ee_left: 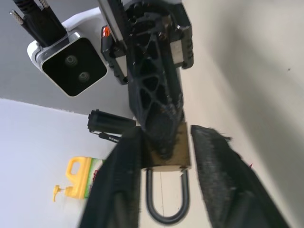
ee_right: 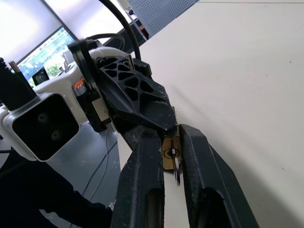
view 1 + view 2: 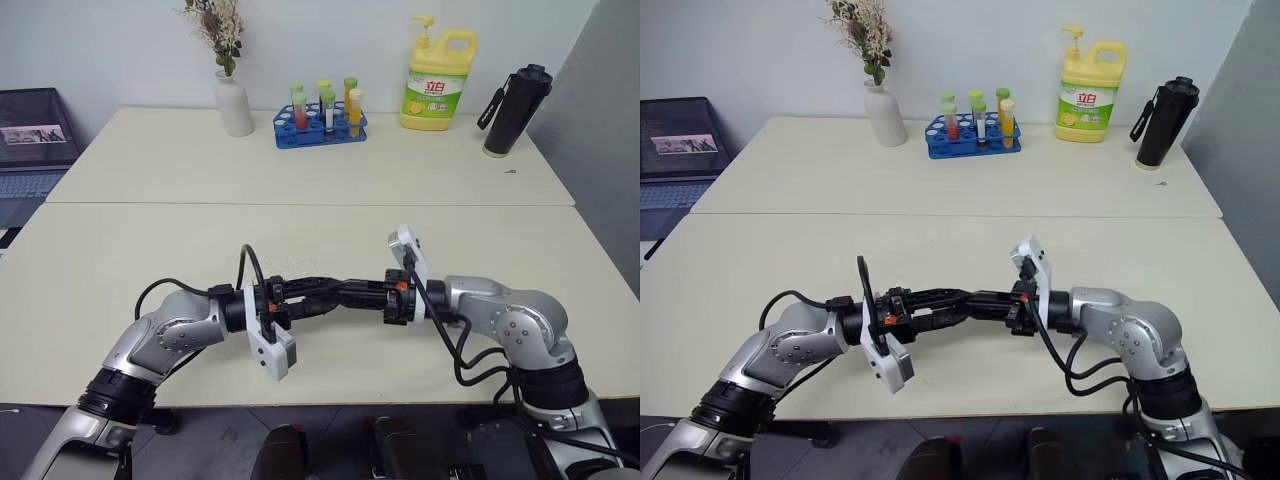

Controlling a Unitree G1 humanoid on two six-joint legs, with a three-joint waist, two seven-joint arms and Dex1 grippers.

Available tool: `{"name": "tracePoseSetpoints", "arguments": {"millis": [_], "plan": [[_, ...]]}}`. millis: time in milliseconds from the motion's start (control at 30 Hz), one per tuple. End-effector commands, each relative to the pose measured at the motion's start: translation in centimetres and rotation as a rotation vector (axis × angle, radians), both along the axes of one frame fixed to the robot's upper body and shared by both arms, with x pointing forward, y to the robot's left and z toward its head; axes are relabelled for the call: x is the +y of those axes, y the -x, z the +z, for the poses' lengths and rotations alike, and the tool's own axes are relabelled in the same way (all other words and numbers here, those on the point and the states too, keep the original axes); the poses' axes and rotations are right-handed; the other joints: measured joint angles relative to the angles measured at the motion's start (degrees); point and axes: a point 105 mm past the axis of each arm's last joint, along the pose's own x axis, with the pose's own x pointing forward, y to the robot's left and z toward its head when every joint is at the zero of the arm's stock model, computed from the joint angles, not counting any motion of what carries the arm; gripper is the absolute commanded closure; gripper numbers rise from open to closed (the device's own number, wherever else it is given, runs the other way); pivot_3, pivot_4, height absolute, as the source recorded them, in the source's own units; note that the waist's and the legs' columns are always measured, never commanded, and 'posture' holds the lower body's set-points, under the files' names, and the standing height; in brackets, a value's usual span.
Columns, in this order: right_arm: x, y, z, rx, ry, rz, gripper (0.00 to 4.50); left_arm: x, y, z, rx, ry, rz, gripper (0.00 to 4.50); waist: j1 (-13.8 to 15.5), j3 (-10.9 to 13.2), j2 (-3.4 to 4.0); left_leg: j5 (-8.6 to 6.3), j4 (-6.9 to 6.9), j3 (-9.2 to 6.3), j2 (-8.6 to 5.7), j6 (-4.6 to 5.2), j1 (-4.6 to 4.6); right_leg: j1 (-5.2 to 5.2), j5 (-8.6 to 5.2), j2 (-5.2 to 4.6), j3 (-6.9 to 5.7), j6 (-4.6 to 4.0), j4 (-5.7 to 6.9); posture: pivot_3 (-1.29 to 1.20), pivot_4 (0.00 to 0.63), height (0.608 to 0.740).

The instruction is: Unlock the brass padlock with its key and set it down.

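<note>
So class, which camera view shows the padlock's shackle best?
The left wrist view: the dark grey shackle hangs in full below the brass padlock. The right wrist view shows the padlock's keyhole face instead; in the head views the grippers cover it.

From the head views, where my two end effectors meet, the padlock is too small to pick out. Left wrist view: right end effector (image 1: 159,137) covers most of the padlock (image 1: 180,147) body; shackle free. Right wrist view: key (image 2: 175,164) mostly hidden between fingers (image 2: 199,161), bow edge-on. Laptop (image 3: 35,140) cut off by frame edge.
</note>
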Motion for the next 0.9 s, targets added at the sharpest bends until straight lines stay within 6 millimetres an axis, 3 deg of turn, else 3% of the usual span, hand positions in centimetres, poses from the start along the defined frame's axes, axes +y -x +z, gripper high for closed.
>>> {"name": "tracePoseSetpoints", "arguments": {"millis": [33,167,333,500,600,700,733,867,900], "plan": [[-0.2,-0.1,1.4,-0.048,-0.036,0.005,4.34,-0.3,0.8,0.8,0.009,0.013,-0.039,1.6,-0.01,0.0,0.0,0.0,0.0,0.0,0.0,0.0,0.0,0.0,0.0,0.0,0.0,0.0,0.0,0.0,0.15,0.74],[-0.4,-0.8,1.1,-0.096,-0.003,-0.018,4.34,1.0,1.9,0.8,0.043,-0.008,-0.041,0.27,-0.22,0.0,0.0,0.0,0.0,0.02,0.01,0.0,0.01,0.0,0.0,0.0,0.02,0.0,0.0,0.0,0.15,0.74],[-1.0,-1.8,0.6,-0.15,0.045,-0.041,4.34,1.3,3.0,1.1,0.154,0.028,-0.018,0.23,-0.14,0.01,0.01,0.0,-0.03,0.02,0.02,0.0,0.02,-0.02,-0.01,0.0,0.02,0.0,0.0,0.0,0.15,0.74],[-1.9,-2.6,0.1,-0.225,0.107,-0.044,4.34,1.9,3.2,2.7,0.245,0.118,0.075,0.23,-0.06,0.01,0.01,0.0,-0.01,0.02,0.01,0.0,0.01,-0.01,-0.01,-0.02,0.01,0.01,-0.01,0.0,0.15,0.74],[-2.1,-2.6,-0.1,-0.261,0.128,-0.032,4.34,2.8,1.6,5.3,0.283,0.272,0.175,0.83,-0.06,0.01,0.02,0.0,-0.01,-0.01,0.01,0.0,0.02,-0.01,-0.02,0.0,-0.01,0.01,0.0,0.0,0.15,0.74],[-1.9,-2.5,0.1,-0.305,0.138,-0.013,4.34,3.9,-0.1,6.6,0.308,0.363,0.255,1.82,-0.04,0.01,0.02,0.0,0.0,-0.01,0.01,0.0,0.03,-0.01,-0.02,0.03,-0.01,0.02,-0.01,0.0,0.15,0.74],[-1.8,-2.4,0.2,-0.319,0.136,-0.004,4.34,4.2,-0.6,6.7,0.321,0.379,0.276,1.93,-0.05,0.01,0.02,0.0,0.0,-0.01,0.0,0.0,0.03,-0.01,-0.02,0.04,-0.01,0.02,-0.01,0.0,0.15,0.74],[-1.5,-2.1,1.0,-0.367,0.114,0.021,4.34,5.1,-2.3,5.6,0.517,0.438,0.341,3.27,-0.07,0.01,0.02,0.0,-0.01,0.0,0.01,0.0,0.02,-0.01,-0.02,0.09,0.01,0.02,-0.01,0.0,0.15,0.74],[-1.5,-2.1,1.2,-0.388,0.113,0.027,4.34,5.4,-2.8,4.3,0.613,0.43,0.361,3.69,-0.07,0.01,0.02,0.0,-0.01,0.0,0.01,0.0,0.02,-0.01,-0.02,0.09,0.01,0.02,-0.01,0.0,0.15,0.74]]}}
